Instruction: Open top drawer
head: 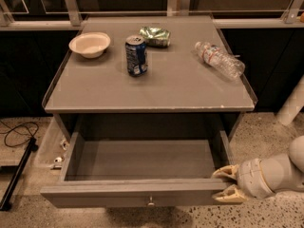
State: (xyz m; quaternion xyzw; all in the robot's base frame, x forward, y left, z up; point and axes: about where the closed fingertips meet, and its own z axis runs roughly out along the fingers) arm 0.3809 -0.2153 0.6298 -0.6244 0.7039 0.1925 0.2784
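On the floor at the far left a dark cable [16, 131] lies coiled beside the counter [180, 91]. The grey counter top carries four things. Toward its far left corner sits a pale bowl [90, 44], upright. To the right of it, nearer the middle, a blue can [136, 55] stands upright. Just behind the can, at the far edge, lies a crumpled green packet [156, 36]. Further right a clear plastic bottle [219, 61] lies on its side close to the counter's right edge, well apart from the can.

Below the counter top, the top drawer [104, 194] is pulled well out toward the near side, its plain grey tray showing. A small round knob [151, 203] sits at the middle of its flat front.

At the drawer's right front corner is the pincer [214, 186], reaching in from the right on a pale rounded arm [280, 172]. Its two cream fingers [227, 171] are spread apart, one at the top edge of the drawer front and one lower down. Whether they press against the front cannot be told; nothing else is between them.
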